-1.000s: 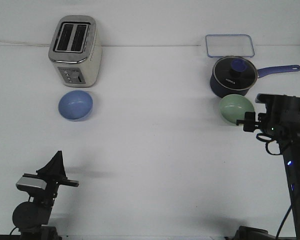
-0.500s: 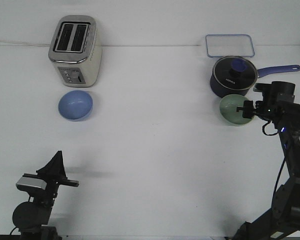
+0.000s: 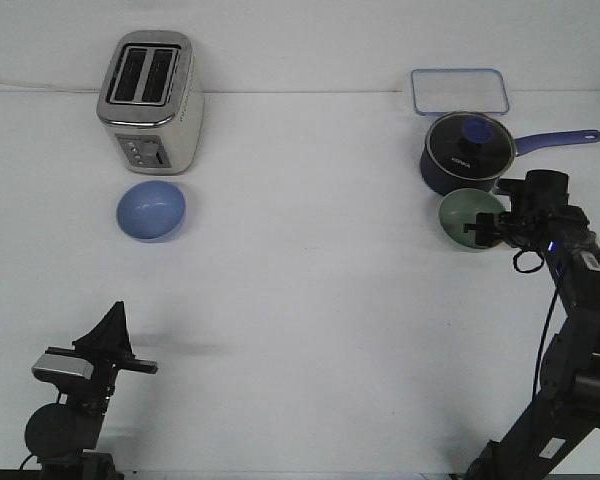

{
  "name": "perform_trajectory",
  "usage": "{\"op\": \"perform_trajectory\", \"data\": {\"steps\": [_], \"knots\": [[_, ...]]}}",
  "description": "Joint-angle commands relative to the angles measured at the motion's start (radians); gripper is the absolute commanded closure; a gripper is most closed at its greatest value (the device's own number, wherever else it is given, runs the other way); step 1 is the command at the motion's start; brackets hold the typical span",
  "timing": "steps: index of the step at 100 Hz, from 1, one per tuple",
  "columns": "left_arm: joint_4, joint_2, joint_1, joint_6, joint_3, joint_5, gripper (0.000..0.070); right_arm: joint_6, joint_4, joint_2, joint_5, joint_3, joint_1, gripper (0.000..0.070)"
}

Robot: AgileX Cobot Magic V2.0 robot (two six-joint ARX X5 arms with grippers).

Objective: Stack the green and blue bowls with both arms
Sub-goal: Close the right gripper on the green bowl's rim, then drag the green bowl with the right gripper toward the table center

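Right arm is reaching over the green bowl while the left arm is sitting folded low.

At the right of the frame, the right gripper is hanging over the near-right rim of the green bowl, which is sitting on the white table just in front of the dark blue saucepan; its pincer is open, though whether it is starting to close cannot be told from here. The blue bowl is resting at the left of the frame, just in front of the toaster, well apart from the green one. The left gripper is pointing upward in the lower left corner, gripping nothing; it is shut.
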Motion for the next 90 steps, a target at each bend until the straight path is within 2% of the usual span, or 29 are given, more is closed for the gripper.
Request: {"op": "perform_trajectory", "data": {"steps": [1, 12, 39, 70, 90], "knots": [[0.010, -0.002, 0.001, 0.002, -0.020, 0.001, 0.0690, -0.013, 0.006, 0.020, -0.003, 0.023, -0.004, 0.0506], [0.010, -0.002, 0.001, 0.002, -0.020, 0.001, 0.0690, -0.013, 0.007, 0.020, -0.003, 0.023, -0.005, 0.0700], [0.010, -0.002, 0.001, 0.002, -0.020, 0.001, 0.0690, 0.004, -0.030, 0.012, -0.015, 0.043, -0.006, 0.0700], [0.010, -0.002, 0.001, 0.002, -0.020, 0.001, 0.0690, 0.034, -0.117, -0.100, -0.164, 0.055, 0.019, 0.0700], [0.010, -0.002, 0.001, 0.002, -0.020, 0.001, 0.0690, 0.056, -0.173, -0.169, -0.237, 0.053, 0.108, 0.0700]]}}
